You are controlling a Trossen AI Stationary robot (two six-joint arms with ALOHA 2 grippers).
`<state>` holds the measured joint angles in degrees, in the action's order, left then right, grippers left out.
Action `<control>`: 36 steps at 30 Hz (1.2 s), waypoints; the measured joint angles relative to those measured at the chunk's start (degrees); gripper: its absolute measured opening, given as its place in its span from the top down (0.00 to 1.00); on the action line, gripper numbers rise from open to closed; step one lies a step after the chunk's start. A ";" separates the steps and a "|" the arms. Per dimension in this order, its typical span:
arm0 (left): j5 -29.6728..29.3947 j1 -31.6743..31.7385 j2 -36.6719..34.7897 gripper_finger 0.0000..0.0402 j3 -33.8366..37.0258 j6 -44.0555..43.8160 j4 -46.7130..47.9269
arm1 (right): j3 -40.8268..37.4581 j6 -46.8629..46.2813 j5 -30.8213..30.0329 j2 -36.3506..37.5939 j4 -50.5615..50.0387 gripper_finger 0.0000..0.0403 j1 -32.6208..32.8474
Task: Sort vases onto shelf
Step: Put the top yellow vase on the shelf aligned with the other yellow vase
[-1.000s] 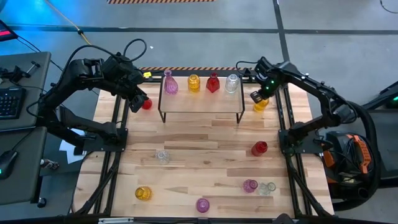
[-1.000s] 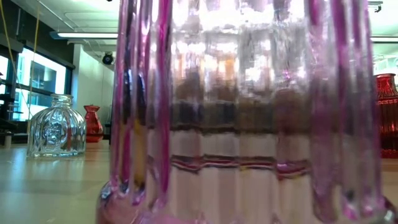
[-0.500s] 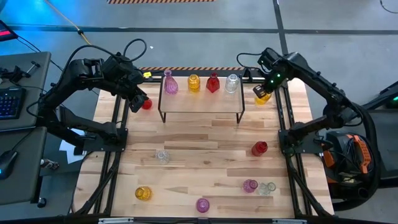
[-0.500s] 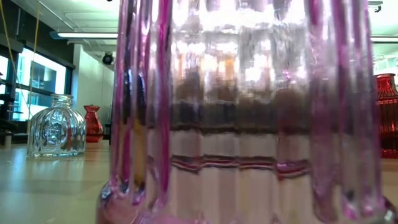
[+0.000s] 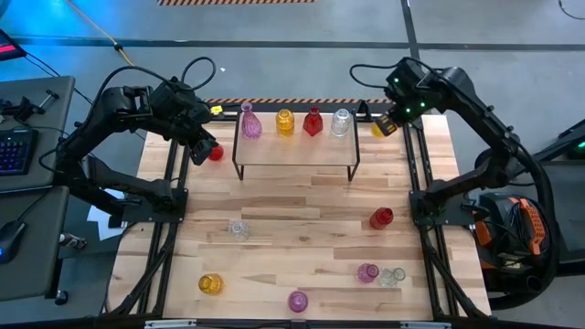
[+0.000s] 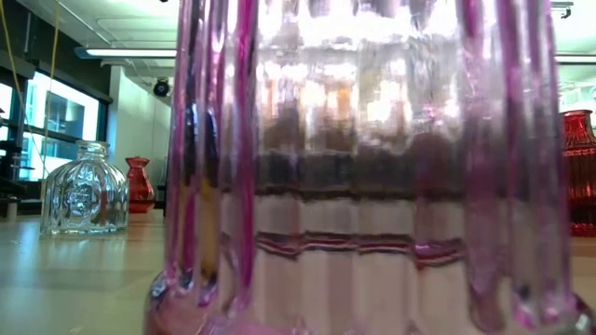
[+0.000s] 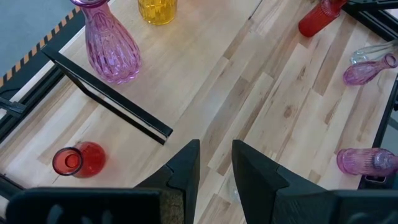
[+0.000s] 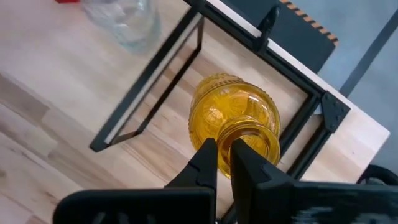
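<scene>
The small raised shelf (image 5: pixel 294 146) with its light wooden top and thin black metal frame stands at the far edge of the butcher-block surface (image 5: pixel 292 215). Four glass vases line its top: a tall pink ribbed vase (image 5: pixel 249 122), a yellow vase (image 5: pixel 285 122), a red vase (image 5: pixel 313 121) and a clear vase (image 5: pixel 341 122).

The right gripper (image 5: pixel 385 120) hangs just beside the shelf's right end, its jaws pinched on the rim of a round amber glass vase (image 8: pixel 235 118), one jaw inside the mouth.

The left gripper (image 5: pixel 203 146) sits just beside the shelf's left end with its jaws narrowly parted and holding nothing, near a small red glass vase (image 5: pixel 216 153) standing on the surface.

In front of the shelf, well apart from it, more vases are scattered: clear (image 5: pixel 239 229), red (image 5: pixel 381 217), yellow (image 5: pixel 210 284), and pink (image 5: pixel 298 301).
</scene>
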<state>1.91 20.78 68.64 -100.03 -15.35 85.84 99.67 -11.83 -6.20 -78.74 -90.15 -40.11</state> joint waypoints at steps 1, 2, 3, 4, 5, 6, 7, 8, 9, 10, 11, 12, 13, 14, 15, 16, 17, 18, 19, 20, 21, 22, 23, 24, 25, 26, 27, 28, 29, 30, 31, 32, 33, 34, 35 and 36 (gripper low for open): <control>-0.01 0.02 0.00 0.79 0.00 0.02 -0.01 | 0.38 -0.19 -0.02 -0.02 0.05 1.00 0.51; -0.01 0.01 -0.01 0.79 0.00 0.00 -0.01 | 0.82 -0.43 -0.06 -0.02 0.06 1.00 1.10; 0.00 0.02 -0.02 0.79 0.00 0.00 -0.02 | 1.26 -0.93 -0.25 -0.02 0.03 1.00 1.66; 0.00 0.02 -0.02 0.79 0.00 0.00 0.00 | 1.75 -1.34 -0.51 -0.02 0.03 1.00 2.22; -0.01 0.00 -0.02 0.79 0.00 0.02 0.00 | 2.21 -1.71 -0.85 -0.02 0.05 1.00 2.83; -0.01 0.00 0.00 0.79 0.00 0.00 -0.02 | 2.79 -2.31 -1.18 -0.02 0.06 1.00 3.46; 0.00 0.00 -0.02 0.79 0.00 0.00 -0.01 | 3.37 -2.89 -1.44 -0.02 0.06 1.00 4.09; -0.01 0.00 -0.01 0.79 0.00 0.01 0.00 | 3.96 -3.39 -1.70 -0.02 0.08 1.00 4.73; -0.02 0.00 0.00 0.79 0.00 0.01 -0.02 | 4.59 -3.85 -1.81 -0.02 0.06 1.00 5.38; 0.00 0.00 0.00 0.79 0.00 0.00 -0.01 | 5.18 -4.42 -1.83 -0.02 0.07 1.00 6.01; 0.00 0.00 0.00 0.79 0.00 0.00 0.00 | 5.73 -4.89 -1.86 -0.02 0.12 1.00 6.74; -0.02 0.02 -0.02 0.79 0.00 0.00 -0.02 | 6.24 -5.32 -1.84 -0.02 0.12 1.00 7.50; 0.00 0.01 0.00 0.79 0.00 0.00 -0.02 | 6.57 -5.93 -1.83 -0.02 0.14 1.00 8.29; 0.00 0.02 -0.02 0.79 0.00 0.00 -0.02 | 6.88 -6.45 -1.81 -0.18 0.08 1.00 9.18; -0.01 0.01 -0.02 0.79 0.00 0.00 -0.01 | 7.27 -7.21 -1.81 -0.46 0.04 1.00 10.06; 0.00 0.01 -0.02 0.79 0.00 0.00 -0.01 | 7.55 -7.71 -1.82 -0.80 0.04 1.00 10.88; 0.00 0.01 0.00 0.79 0.00 0.02 -0.01 | 7.83 -8.07 -1.83 -1.22 0.08 1.00 11.76; 0.00 0.01 0.00 0.79 0.00 0.00 -0.02 | 8.20 -8.63 -1.92 -1.67 0.15 1.00 12.61; -0.01 0.01 -0.01 0.79 0.00 0.00 0.00 | 8.56 -8.92 -2.09 -2.19 0.12 1.00 13.42; 0.00 0.00 -0.02 0.79 0.00 0.00 -0.02 | 9.08 -9.16 -2.24 -2.67 0.10 1.00 14.22; 0.00 0.00 -0.02 0.79 0.00 0.02 0.00 | 9.66 -9.29 -2.27 -3.29 0.18 1.00 14.90; 0.00 0.00 -0.02 0.79 0.00 0.00 0.00 | 10.36 -9.49 -2.28 -3.98 0.35 1.00 15.69; 0.00 0.01 0.00 0.79 0.00 -0.01 -0.01 | 11.07 -9.81 -2.31 -4.76 0.60 1.00 16.54; 0.00 0.01 -0.02 0.79 0.00 0.00 -0.01 | 11.90 -9.80 -2.35 -5.75 0.88 1.00 17.36; 0.00 0.00 0.00 0.79 0.00 0.02 -0.02 | 12.83 -9.79 -2.35 -6.84 1.16 1.00 18.15; -0.02 0.00 -0.02 0.79 0.00 0.02 0.00 | 13.89 -9.75 -2.32 -8.02 1.29 1.00 18.91; -0.02 0.00 -0.02 0.79 0.00 0.00 -0.02 | 15.14 -9.47 -2.27 -9.38 1.31 1.00 19.68; -0.02 0.02 -0.02 0.79 0.00 0.00 0.00 | 16.47 -8.95 -2.25 -10.72 1.33 1.00 20.33; -0.02 0.01 -0.02 0.79 0.00 0.01 -0.02 | 17.82 -8.43 -2.25 -12.12 1.31 1.00 20.91; -0.01 0.01 -0.01 0.79 0.00 0.00 0.00 | 19.41 -7.64 -2.24 -13.69 1.27 1.00 21.37; -0.01 0.01 -0.01 0.79 0.00 -0.01 0.00 | 20.98 -6.92 -2.22 -15.21 1.29 1.00 21.79; -0.02 0.01 -0.01 0.79 0.00 0.00 -0.02 | 22.62 -5.96 -2.21 -16.86 1.32 1.00 22.15; 0.00 0.01 0.00 0.79 0.00 0.02 -0.02 | 24.44 -5.07 -2.23 -18.45 1.29 1.00 22.45; -0.01 0.02 -0.01 0.79 0.00 0.01 -0.01 | 26.20 -4.18 -2.23 -20.05 1.28 1.00 22.69; 0.00 0.00 -0.02 0.79 0.00 -0.01 -0.02 | 28.06 -3.26 -2.25 -21.70 1.28 1.00 22.89; -0.02 0.01 -0.02 0.79 0.00 0.00 0.00 | 29.89 -2.35 -2.19 -23.27 1.30 1.00 23.11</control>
<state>1.89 20.79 68.62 -100.03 -15.35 85.84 129.56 -14.18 -8.39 -102.00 -88.85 -17.00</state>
